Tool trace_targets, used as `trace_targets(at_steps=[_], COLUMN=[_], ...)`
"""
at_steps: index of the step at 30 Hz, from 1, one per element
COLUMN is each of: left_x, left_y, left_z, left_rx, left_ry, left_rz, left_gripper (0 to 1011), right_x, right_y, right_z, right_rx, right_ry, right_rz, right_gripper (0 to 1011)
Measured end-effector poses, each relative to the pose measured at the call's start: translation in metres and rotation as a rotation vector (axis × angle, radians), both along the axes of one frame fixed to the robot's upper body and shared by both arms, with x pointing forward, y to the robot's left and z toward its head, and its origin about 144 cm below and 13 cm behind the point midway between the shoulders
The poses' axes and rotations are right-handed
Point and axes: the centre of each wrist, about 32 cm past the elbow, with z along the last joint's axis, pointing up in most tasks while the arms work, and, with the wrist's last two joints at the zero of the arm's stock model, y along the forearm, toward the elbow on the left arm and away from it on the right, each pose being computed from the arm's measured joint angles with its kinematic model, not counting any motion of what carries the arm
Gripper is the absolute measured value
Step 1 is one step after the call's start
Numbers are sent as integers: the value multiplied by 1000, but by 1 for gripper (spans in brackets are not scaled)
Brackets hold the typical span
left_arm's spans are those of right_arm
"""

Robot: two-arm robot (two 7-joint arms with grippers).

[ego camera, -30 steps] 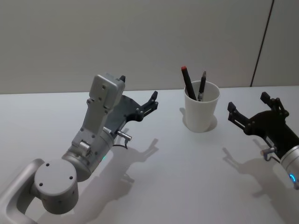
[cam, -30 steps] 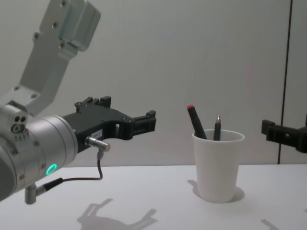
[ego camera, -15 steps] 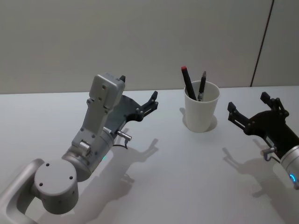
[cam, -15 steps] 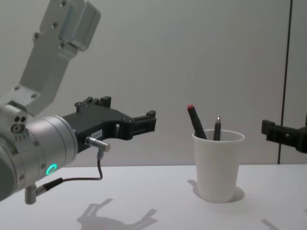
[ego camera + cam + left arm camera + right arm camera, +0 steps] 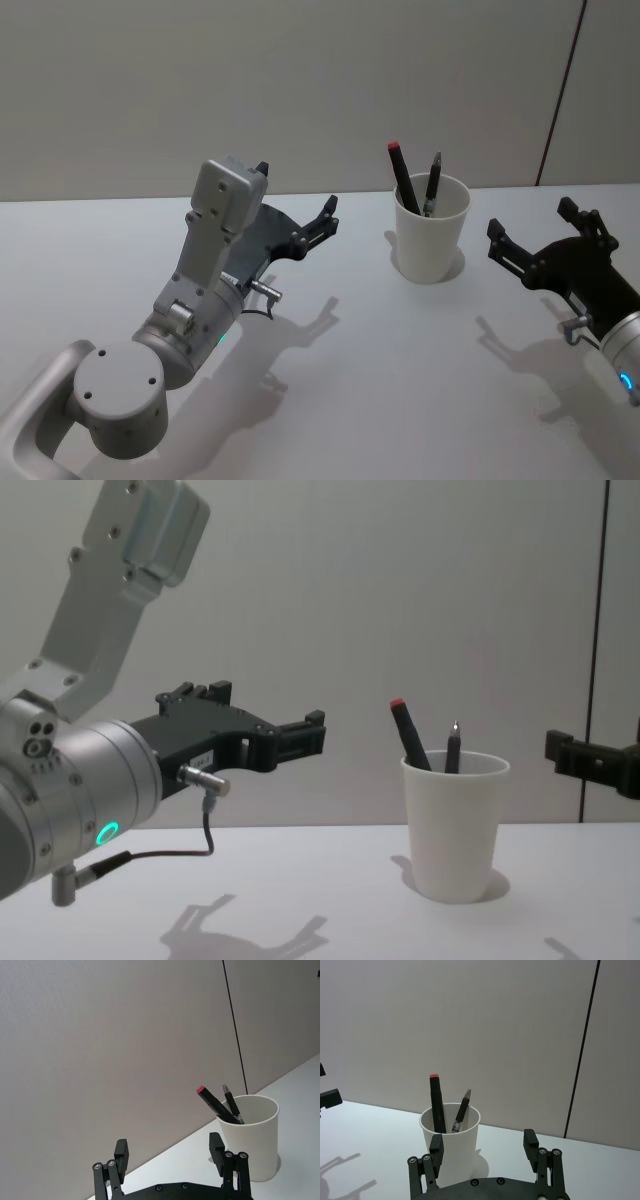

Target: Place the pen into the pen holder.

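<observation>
The left claw hangs spread and empty above the counter, well left of the pen holder. The right claw, also spread and empty, hovers to its right. Both stand clear, likely because the job looks done: the red-capped pen and a second dark pen lean inside the cup, tips poking above its rim.
</observation>
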Motion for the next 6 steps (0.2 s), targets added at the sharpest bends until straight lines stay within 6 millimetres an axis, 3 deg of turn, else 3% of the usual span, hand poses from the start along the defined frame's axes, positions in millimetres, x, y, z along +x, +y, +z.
trace_targets(at_steps=[6], left_x=[0], left_y=[0], left_z=[0], left_rx=[0], left_ry=[0], left_rz=[0], left_gripper=[1001], right_x=[0], right_y=[0], right_z=[0], right_rx=[0], right_ry=[0], right_rz=[0], right_gripper=[1002])
